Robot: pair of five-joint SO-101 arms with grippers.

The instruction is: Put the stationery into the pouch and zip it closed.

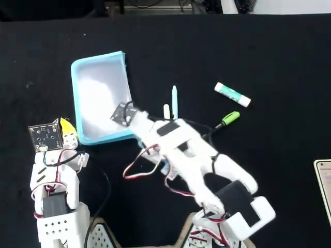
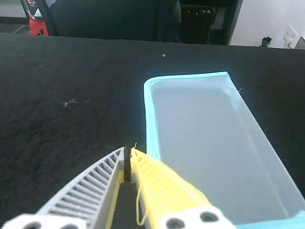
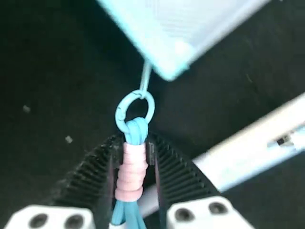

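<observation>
Right gripper [image 3: 132, 143] clamps the blue pull cord [image 3: 136, 130] (pink bead [image 3: 129, 171], ring [image 3: 136, 109] at its end) of the translucent, blue-edged pouch [image 3: 190, 24]; left gripper [image 2: 127, 152] sits closed, holding nothing, beside it.

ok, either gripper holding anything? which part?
Right gripper grips the zipper pull cord at its pink sleeve, just behind the ring. Left gripper is shut beside the pouch, nothing visible in it.

The translucent, blue-edged pouch [image 1: 98, 98] lies flat just ahead of the left end effector [image 2: 127, 151]. Its zip-pull cord [image 3: 131, 162] is clamped in the right end effector [image 3: 133, 148]. A blue pen [image 1: 175, 101] lies just beside that end effector, with the green marker [image 1: 227, 119] and glue stick [image 1: 232, 94] farther off, all outside the pouch.
</observation>
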